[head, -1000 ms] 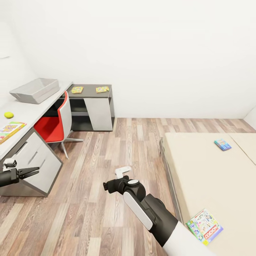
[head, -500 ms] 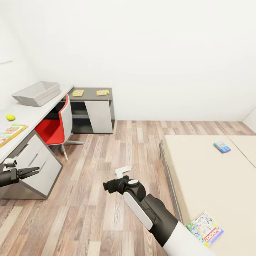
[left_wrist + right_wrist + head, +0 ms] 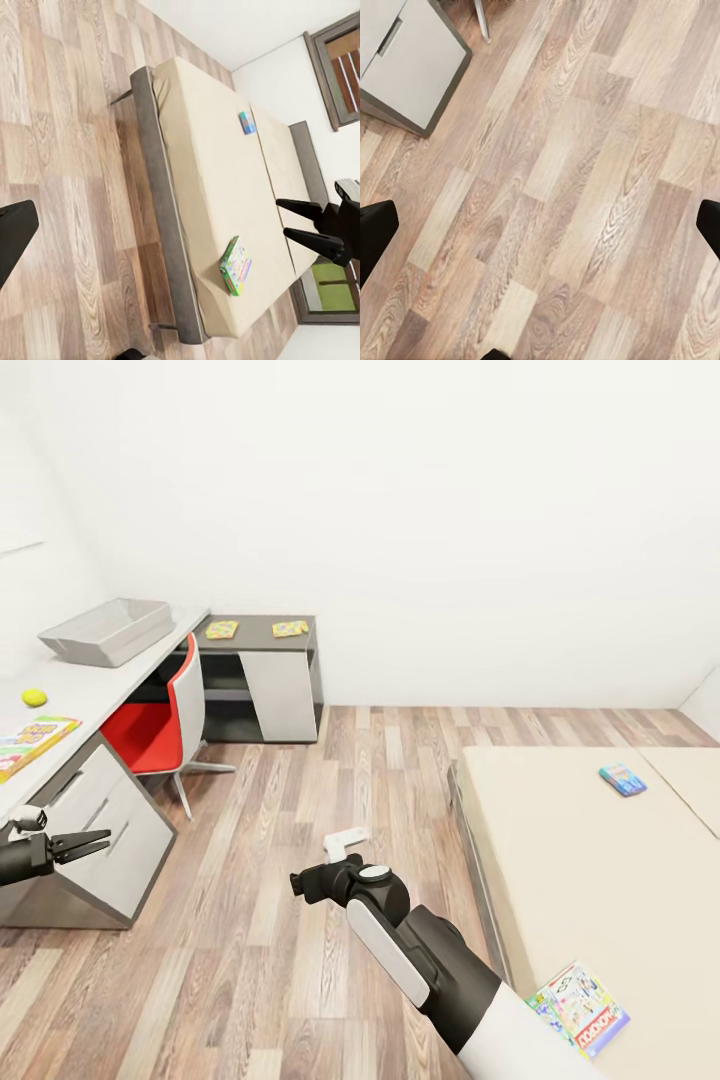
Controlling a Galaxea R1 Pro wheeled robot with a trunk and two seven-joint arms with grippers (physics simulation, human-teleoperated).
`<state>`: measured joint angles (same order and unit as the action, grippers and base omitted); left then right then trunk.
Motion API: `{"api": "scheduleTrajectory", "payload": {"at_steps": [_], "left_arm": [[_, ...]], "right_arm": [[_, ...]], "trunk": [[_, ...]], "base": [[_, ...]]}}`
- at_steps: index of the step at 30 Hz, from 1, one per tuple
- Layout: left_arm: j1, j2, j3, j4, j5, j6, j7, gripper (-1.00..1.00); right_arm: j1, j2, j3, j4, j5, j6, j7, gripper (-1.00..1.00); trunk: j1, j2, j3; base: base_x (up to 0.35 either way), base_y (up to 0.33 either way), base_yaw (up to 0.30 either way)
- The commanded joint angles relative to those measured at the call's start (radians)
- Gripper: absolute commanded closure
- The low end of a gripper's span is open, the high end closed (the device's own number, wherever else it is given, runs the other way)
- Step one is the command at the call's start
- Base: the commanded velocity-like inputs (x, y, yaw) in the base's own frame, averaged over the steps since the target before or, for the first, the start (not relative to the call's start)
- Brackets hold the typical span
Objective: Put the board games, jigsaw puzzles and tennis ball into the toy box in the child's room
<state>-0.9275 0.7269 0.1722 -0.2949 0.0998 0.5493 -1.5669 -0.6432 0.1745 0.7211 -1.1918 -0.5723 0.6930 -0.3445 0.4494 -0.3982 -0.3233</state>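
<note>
Wood planks cover the floor (image 3: 300, 800) of this white-walled room. On the white top of the table (image 3: 90, 680), along the left wall, sits the light-grey toy box (image 3: 108, 630), with nothing visible inside it. Nearer on that same top lies the tennis ball (image 3: 35, 697), and nearer still the long yellow-red-green board game (image 3: 30, 743), partly cut by the picture's edge. The two jigsaw puzzles (image 3: 221, 628) (image 3: 290, 628) lie apart from each other on the lower dark-grey corner section. A red-and-white chair (image 3: 165, 715) stands tucked against the table.

To the right spreads the bed (image 3: 580, 860) with its cream mattress. The small teal-blue board game (image 3: 622, 779) rests towards the far side, and the white board game (image 3: 580, 1009) lies near the close corner, by the mattress edge.

The left gripper (image 3: 85, 845) hangs in front of the drawers, its dark fingers (image 3: 80, 838) spread a little with nothing between them. The right gripper (image 3: 312, 882) is held over the bare floor; in the right wrist view its fingertips (image 3: 375, 232) sit wide apart at the picture's edges, holding nothing. In the left wrist view, both bed games lie on the mattress.
</note>
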Motion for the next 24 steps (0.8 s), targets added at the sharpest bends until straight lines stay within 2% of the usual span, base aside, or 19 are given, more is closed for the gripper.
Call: {"api": "scheduleTrajectory", "payload": {"at_steps": [1,24], "left_arm": [[-0.001,0.0,0.0,0.0,0.0,0.011,-0.004,-1.0],[-0.001,0.001,0.0,0.0,0.0,0.011,-0.004,-1.0]], "right_arm": [[-0.001,0.0,0.001,-0.001,-0.011,0.002,-0.01,-1.0],[-0.001,0.0,0.001,0.0,-0.009,0.001,-0.01,-1.0]], "trunk": [[0.001,-0.002,0.0],[0.001,-0.002,0.02]], "base": [[0.0,0.0,0.0],[0.0,0.0,0.0]]}}
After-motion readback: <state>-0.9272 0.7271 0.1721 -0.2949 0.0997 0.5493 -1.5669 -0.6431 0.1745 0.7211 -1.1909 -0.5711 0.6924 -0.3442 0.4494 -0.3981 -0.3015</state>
